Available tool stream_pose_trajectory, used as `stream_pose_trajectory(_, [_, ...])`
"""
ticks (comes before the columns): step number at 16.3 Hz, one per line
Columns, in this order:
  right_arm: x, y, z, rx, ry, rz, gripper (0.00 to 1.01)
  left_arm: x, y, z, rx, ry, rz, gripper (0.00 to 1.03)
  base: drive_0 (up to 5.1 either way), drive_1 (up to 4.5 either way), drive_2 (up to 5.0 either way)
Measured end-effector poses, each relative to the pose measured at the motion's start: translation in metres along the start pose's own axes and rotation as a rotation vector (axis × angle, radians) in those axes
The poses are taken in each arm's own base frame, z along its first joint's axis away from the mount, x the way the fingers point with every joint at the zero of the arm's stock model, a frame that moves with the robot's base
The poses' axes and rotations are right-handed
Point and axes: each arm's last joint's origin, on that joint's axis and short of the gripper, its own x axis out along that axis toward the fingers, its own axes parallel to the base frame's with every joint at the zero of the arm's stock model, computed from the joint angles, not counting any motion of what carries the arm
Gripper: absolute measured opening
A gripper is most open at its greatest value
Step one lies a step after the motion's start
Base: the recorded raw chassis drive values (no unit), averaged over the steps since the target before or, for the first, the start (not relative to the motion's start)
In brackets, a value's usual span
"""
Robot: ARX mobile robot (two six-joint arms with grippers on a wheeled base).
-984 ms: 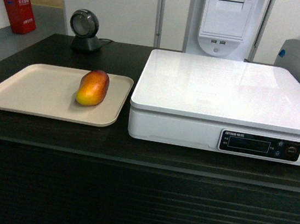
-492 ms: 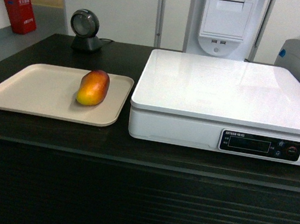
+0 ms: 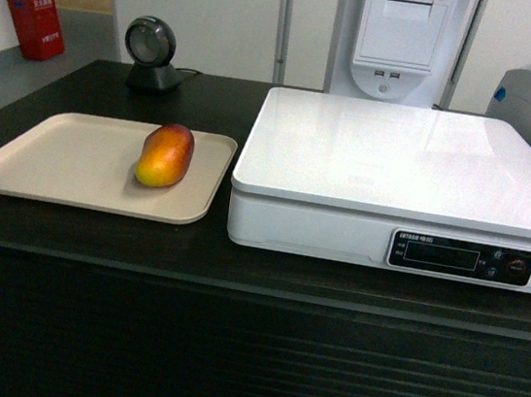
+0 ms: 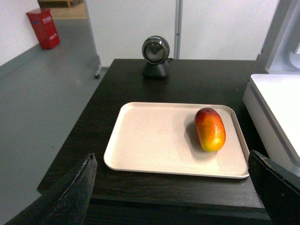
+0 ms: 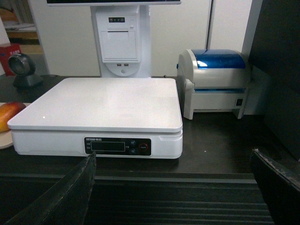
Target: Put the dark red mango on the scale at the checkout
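- The dark red mango (image 3: 164, 156) lies on its side on the beige tray (image 3: 54, 166), toward the tray's right end, red end away from me and orange-yellow end nearer.
- The tray sits on the black table (image 3: 190, 247), just left of the scale (image 3: 406, 168); tray edge and scale body are close together but apart.
- The scale's white glossy top carries nothing; its dark display strip (image 3: 461, 258) faces me.
- My left claw (image 4: 173, 197) has its fingers spread wide, dark fingertips (image 4: 77, 187) at the bottom corners of the left wrist view, short of the tray.
- My right claw (image 5: 173, 192) is likewise spread apart, in front of the scale and holding nothing.
- A round black scanner (image 3: 150, 54) stands behind the tray.
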Motion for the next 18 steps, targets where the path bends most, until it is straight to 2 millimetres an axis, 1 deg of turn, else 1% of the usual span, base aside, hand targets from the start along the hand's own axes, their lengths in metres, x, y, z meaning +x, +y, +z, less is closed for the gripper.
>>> stream_pose_trajectory(2, [0.0, 0.0, 0.0, 0.0, 0.0, 0.0, 0.98, 0.021, -0.001, 0.006, 0.011, 0.041, -0.022, 0.98, 0.0, 0.0, 0.0])
stream_pose_trajectory(4, [0.0, 0.0, 0.0, 0.0, 0.0, 0.0, 0.98, 0.045, 0.002, 0.018, 0.011, 0.054, -0.019, 0.98, 0.0, 0.0, 0.0])
stream_pose_trajectory(5, [0.0, 0.0, 0.0, 0.0, 0.0, 0.0, 0.98, 0.053, 0.004, 0.022, 0.009, 0.058, -0.014, 0.98, 0.0, 0.0, 0.0])
stream_pose_trajectory(9, [0.0, 0.0, 0.0, 0.0, 0.0, 0.0, 0.98, 0.075, 0.005, 0.025, -0.012, 0.11, -0.034, 0.98, 0.0, 0.0, 0.0])
stream_pose_trajectory(13, [0.0, 0.0, 0.0, 0.0, 0.0, 0.0, 0.98, 0.094, 0.006, 0.039, -0.013, 0.116, -0.035, 0.98, 0.0, 0.0, 0.0])
stream_pose_trajectory(18, [0.0, 0.0, 0.0, 0.0, 0.0, 0.0, 0.98, 0.122, -0.005, 0.044, -0.001, 0.156, -0.041, 0.98, 0.0, 0.0, 0.0])
